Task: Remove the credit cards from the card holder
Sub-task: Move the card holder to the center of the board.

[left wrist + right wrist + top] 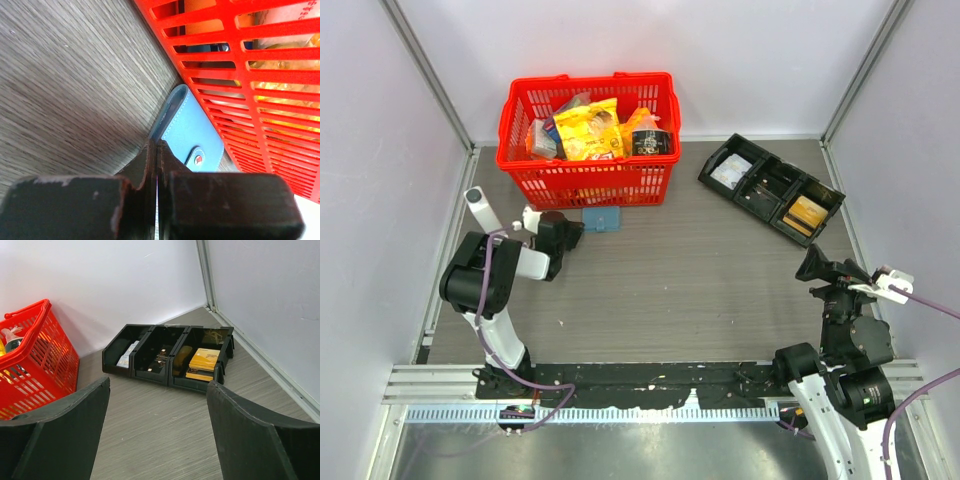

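Observation:
The card holder (603, 219) is a small blue wallet lying flat on the table just in front of the red basket. In the left wrist view the card holder (192, 132) is snapped closed, its red stud showing, so any credit cards inside it are hidden. My left gripper (574, 232) (157, 146) is shut, its fingertips pinching the holder's left edge between them. My right gripper (812, 262) (158, 385) is open above the table at the right, far from the holder, with nothing between its fingers.
The red basket (588, 182) (260, 100), filled with packets, stands at the back left, touching distance from the holder. A black compartment tray (752, 197) (150, 374) lies at the back right; a stack of gold cards (807, 213) (202, 364) fills one compartment. White walls enclose the table.

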